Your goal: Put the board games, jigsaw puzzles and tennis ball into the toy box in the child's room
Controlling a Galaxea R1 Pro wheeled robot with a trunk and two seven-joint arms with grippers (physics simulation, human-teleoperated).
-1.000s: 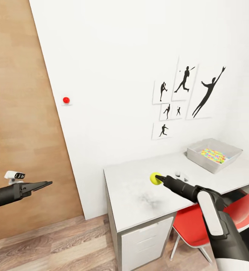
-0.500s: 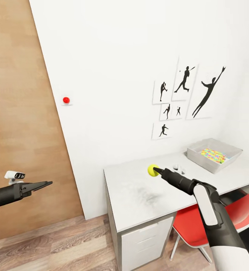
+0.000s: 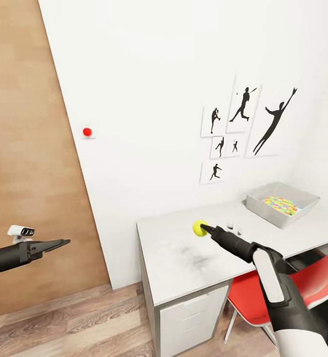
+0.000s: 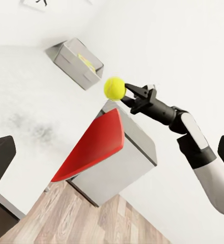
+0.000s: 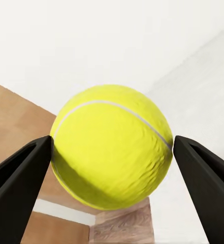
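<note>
The right pincer pinches the fuzzy yellow tennis ball between its two black tapered fingers, each pressed against the ball's rounded sides, above the smooth pale surface. Beyond the pincer's tip side, further along the surface, sits the grey rectangular toy box with a neon jigsaw puzzle inside. The left pincer hovers off the surface, fingers wide apart, holding nothing.

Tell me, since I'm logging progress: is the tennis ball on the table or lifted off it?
Lifted. The right gripper clamps the tennis ball between both fingers, and its shadow lies apart from it on the table.
</note>
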